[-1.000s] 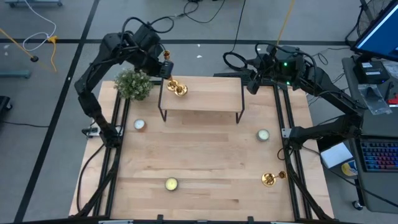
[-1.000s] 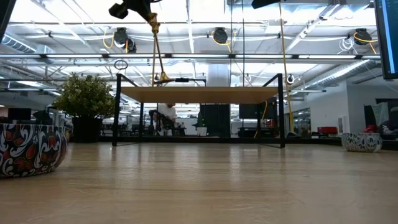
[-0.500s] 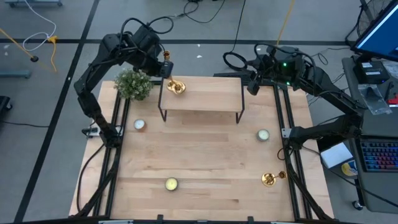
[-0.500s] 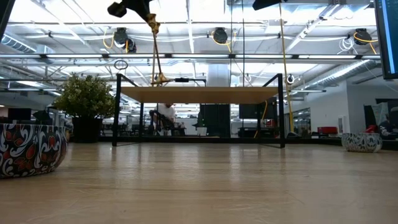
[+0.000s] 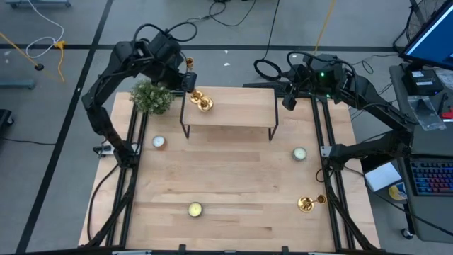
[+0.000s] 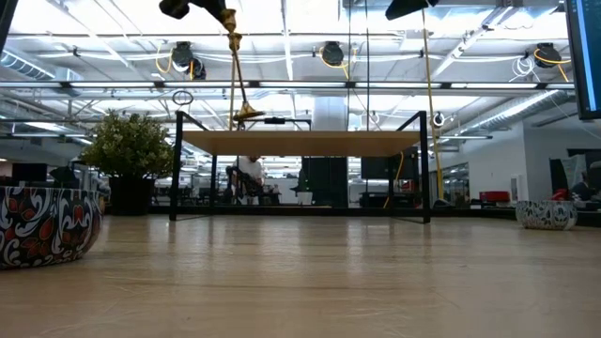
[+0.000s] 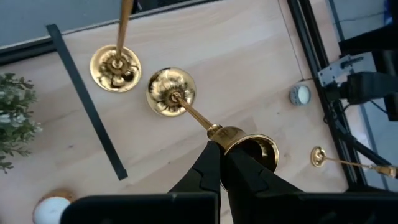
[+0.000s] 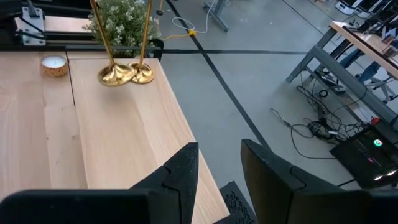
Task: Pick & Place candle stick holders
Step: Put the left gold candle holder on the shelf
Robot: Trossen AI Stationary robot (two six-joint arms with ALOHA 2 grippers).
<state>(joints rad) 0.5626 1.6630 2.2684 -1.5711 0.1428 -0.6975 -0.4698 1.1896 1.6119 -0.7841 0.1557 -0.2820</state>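
Note:
Two gold candle stick holders are at the far left corner of a raised wooden shelf (image 5: 233, 110). One (image 7: 115, 67) stands upright on its round base. The other (image 7: 171, 92) hangs tilted from my left gripper (image 7: 222, 149), which is shut on its top end above that corner. In the low view its base (image 6: 247, 113) shows just above the shelf top. A third holder (image 5: 310, 203) stands upright on the table at the near right. My right gripper (image 8: 217, 165) hovers open over the shelf's far right corner, holding nothing. My left gripper pinches the holder between its two fingers at the neck just under the candle cup (image 7: 219, 133), at the stem's top end. The fingers slant down from above. The holder hangs tilted below them, its base (image 5: 204, 104) toward the table's near side, over the shelf.
A green plant (image 5: 151, 95) stands just left of the shelf. Three small candles in tins sit on the table at the left (image 5: 158, 142), the right (image 5: 299, 153) and near the front (image 5: 195, 209). A patterned bowl (image 6: 42, 225) shows close in the low view.
The base of the held candle stick holder has swung slightly and now hangs a little higher above the shelf top. My left gripper stays shut on its top end.

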